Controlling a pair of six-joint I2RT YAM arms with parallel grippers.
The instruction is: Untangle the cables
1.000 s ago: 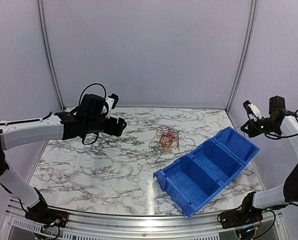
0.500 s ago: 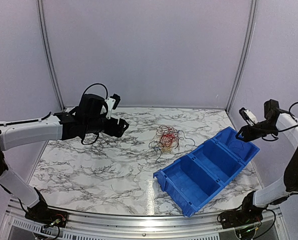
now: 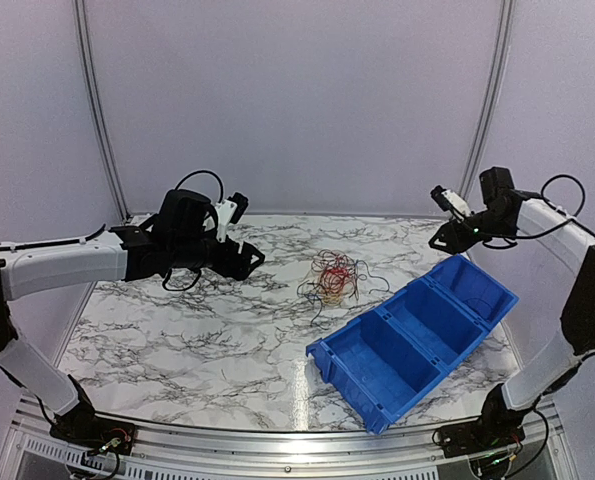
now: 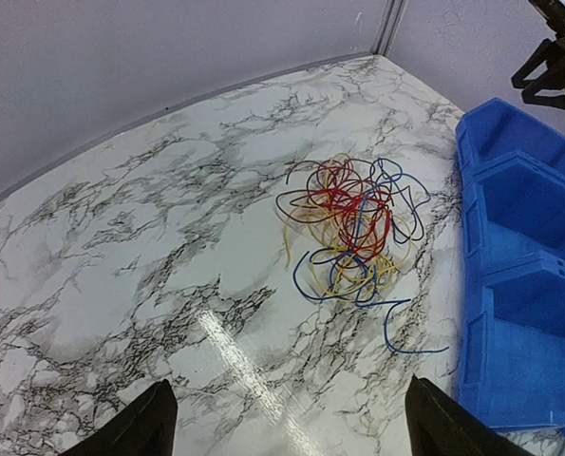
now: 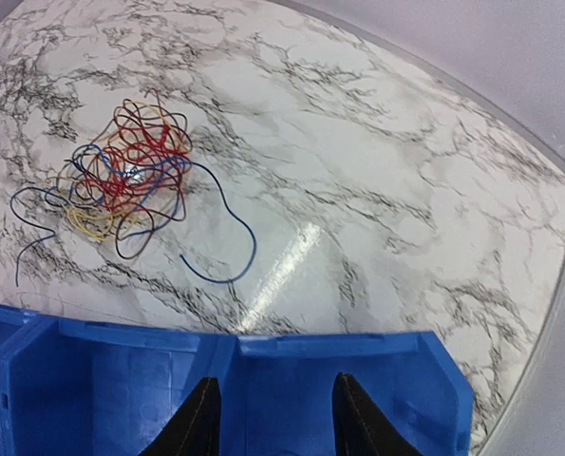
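Two spread tools (image 3: 249, 257) (image 3: 439, 240) overhead, cables (image 4: 348, 228) clearer from wrists

From above, the cables (image 3: 334, 275) are too small to tell apart.

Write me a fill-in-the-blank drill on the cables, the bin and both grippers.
The cables lie beside a bin coloured ____.
The bin is split into ____ compartments.
Two compartments are ____.
The left gripper and the right gripper both stand ____, holding nothing.
Missing words: blue; three; empty; open.
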